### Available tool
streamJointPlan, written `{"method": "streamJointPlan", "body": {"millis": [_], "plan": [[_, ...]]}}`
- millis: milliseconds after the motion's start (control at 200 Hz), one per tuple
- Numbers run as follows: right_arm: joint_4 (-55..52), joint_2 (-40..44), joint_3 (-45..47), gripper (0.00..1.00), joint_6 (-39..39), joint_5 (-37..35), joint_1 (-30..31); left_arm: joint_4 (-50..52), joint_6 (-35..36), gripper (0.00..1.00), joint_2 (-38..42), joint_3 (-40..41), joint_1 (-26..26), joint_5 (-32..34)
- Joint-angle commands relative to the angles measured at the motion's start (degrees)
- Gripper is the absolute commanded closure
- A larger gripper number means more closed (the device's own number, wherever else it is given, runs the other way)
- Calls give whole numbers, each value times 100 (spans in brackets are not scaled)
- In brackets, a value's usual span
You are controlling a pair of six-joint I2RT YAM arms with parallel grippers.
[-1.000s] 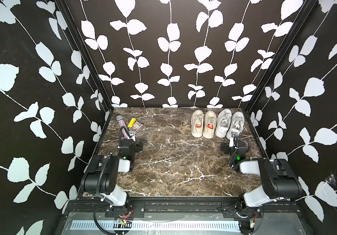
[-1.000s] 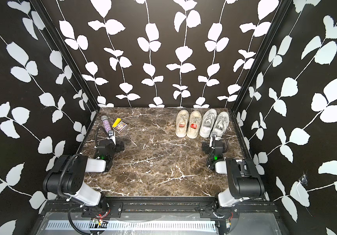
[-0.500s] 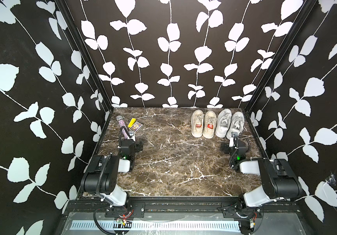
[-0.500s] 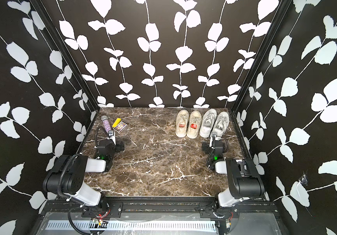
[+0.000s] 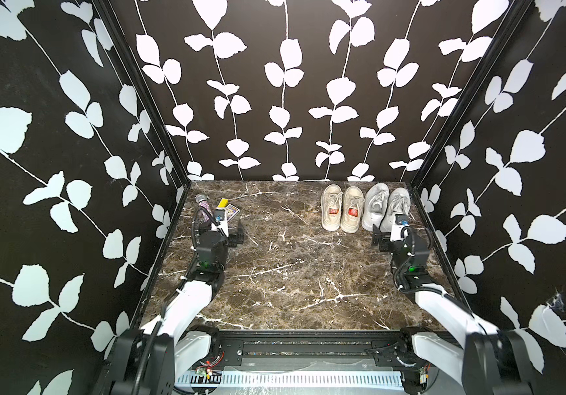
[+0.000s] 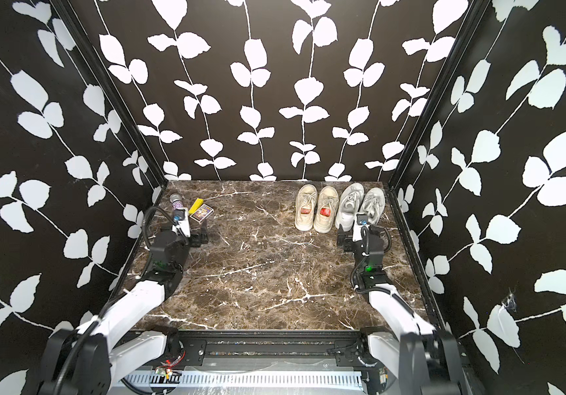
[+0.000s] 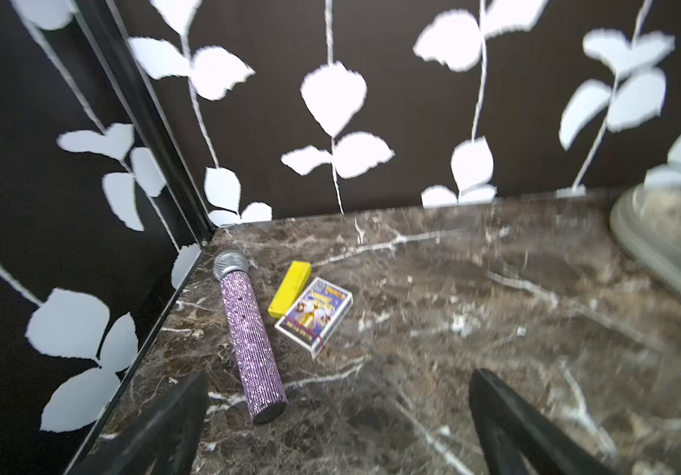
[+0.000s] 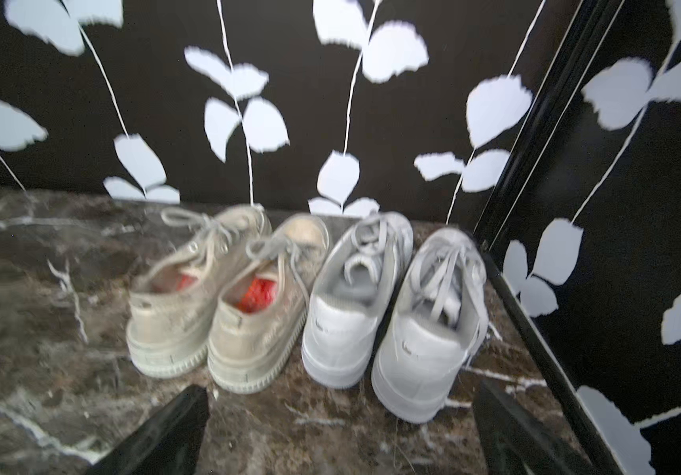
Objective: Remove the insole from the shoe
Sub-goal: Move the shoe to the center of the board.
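Two red insoles (image 8: 254, 294) in right wrist view; microphone (image 7: 248, 333) in left

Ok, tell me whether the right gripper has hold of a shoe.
No: in the right wrist view the right gripper stands open and empty, short of the heels of the white shoes.

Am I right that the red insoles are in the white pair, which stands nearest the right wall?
Not quite: the red insoles are in the beige pair, as the right wrist view shows. The white pair does stand nearest the right wall.
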State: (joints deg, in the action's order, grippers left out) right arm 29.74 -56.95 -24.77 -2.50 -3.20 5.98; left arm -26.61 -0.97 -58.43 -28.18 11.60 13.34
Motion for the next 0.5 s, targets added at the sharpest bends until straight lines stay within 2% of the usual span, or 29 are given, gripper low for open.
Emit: {"method": "streamJointPlan", "body": {"millis": [0, 55, 85, 130, 225, 400, 495], "plan": [[-1026, 647, -420, 1, -1285, -759, -7, 1404, -1441, 0, 346, -570, 4, 782], [-1863, 951, -627, 1, -2262, -1522, -9, 1967, -2050, 0, 427, -811, 0, 1132], [-2479, 1114, -718, 1, -2782, -1959, -19, 2231, -2262, 0, 465, -889, -8, 1167], [-2809, 1307, -721, 1, -3360, -2405, -59, 2263, -2473, 0, 488, -877, -21, 1135], [-2677, 1426, -600, 1, -2944, -2153, -107, 1998, -2566, 0, 297, -832, -42, 735], [-3356, 1034, -1085, 1, -2793, -2006, -106, 2542, -2376, 0, -274, -1231, -35, -99], [-3602, 674, -1471, 1, -2449, -1302, -85, 2320, -2452, 1, -365, -1092, -37, -297]]}}
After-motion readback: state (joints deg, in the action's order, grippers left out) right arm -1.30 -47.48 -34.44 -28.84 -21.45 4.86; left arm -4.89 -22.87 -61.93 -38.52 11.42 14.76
